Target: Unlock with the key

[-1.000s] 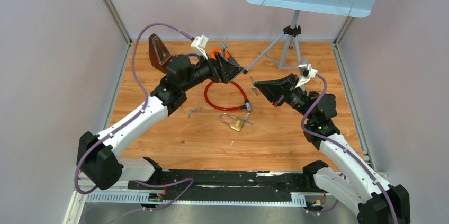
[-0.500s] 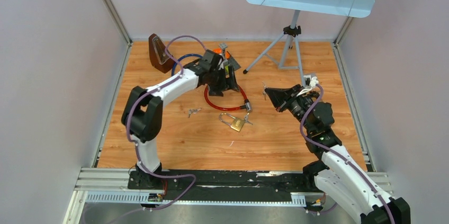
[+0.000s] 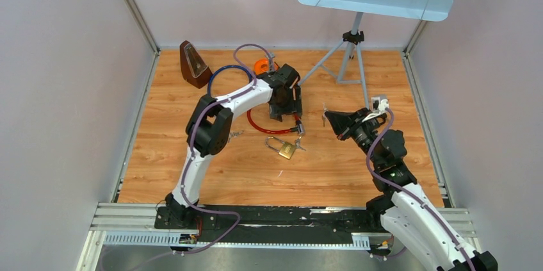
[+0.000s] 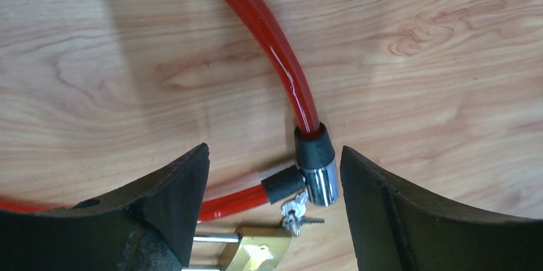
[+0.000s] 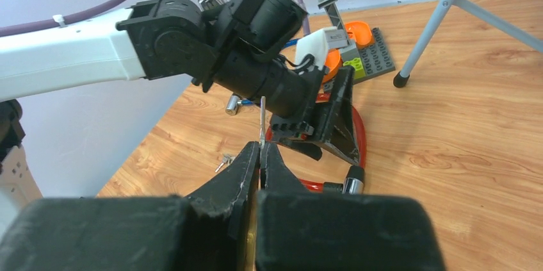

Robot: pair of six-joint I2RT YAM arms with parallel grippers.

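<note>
Left hand [image 4: 274,153] wide open over red cable lock [image 4: 282,72], brass padlock [image 3: 287,150] at its 6 o'clock; right hand [image 5: 260,147] pinches key [image 5: 262,117].

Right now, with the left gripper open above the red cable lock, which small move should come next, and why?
Probably lower the left gripper and close it on the lock head: its open jaws stand either side of it, and the right gripper, shut on a key, needs a steady lock.
</note>
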